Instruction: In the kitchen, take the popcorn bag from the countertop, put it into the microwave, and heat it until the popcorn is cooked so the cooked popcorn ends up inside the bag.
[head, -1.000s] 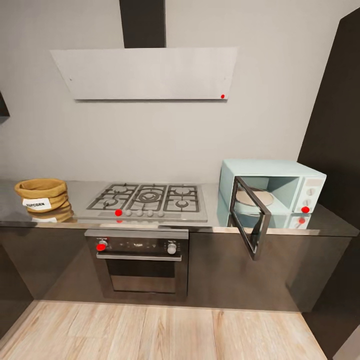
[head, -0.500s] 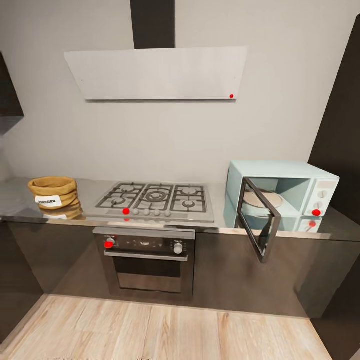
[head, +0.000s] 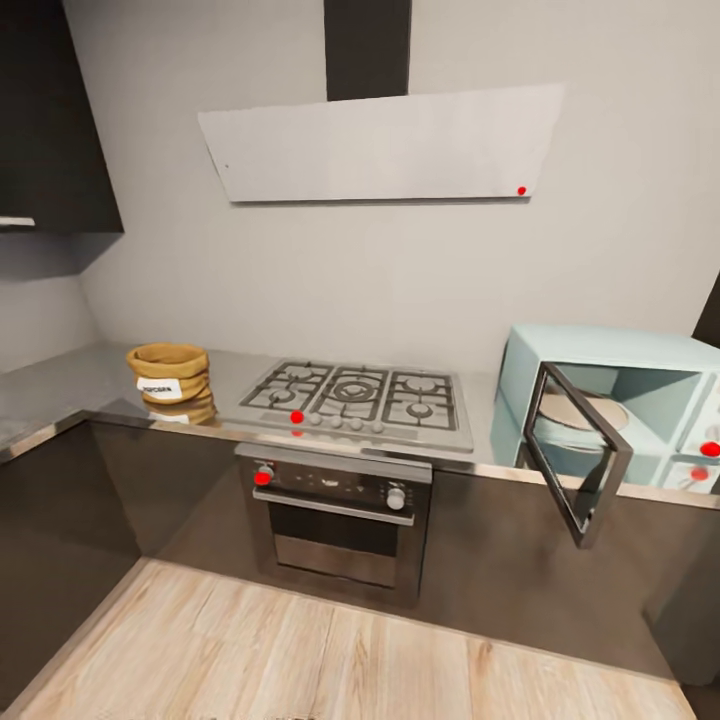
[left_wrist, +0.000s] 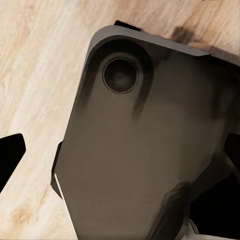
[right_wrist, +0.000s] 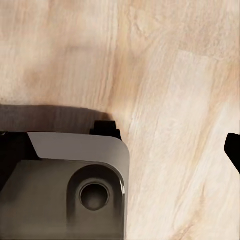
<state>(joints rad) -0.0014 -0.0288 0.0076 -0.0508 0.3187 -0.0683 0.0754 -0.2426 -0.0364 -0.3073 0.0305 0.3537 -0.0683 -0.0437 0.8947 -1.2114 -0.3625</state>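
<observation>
Popcorn bag (head: 170, 371), a small tan cloth sack with white label, sits left of centre in my head view on the grey steel countertop (head: 60, 385); the mint-blue microwave (head: 640, 400) stands open at right. I should approach squarely. Both wrist views face pale wood floor (right_wrist: 175, 100); finger spacing I cannot tell.

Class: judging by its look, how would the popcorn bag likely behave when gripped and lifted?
The popcorn bag is a soft, rolled-rim sack, so it probably squashes rather than staying stiff. It looks small and likely light. Its broad squat base suggests it won't roll or tip easily.
</observation>
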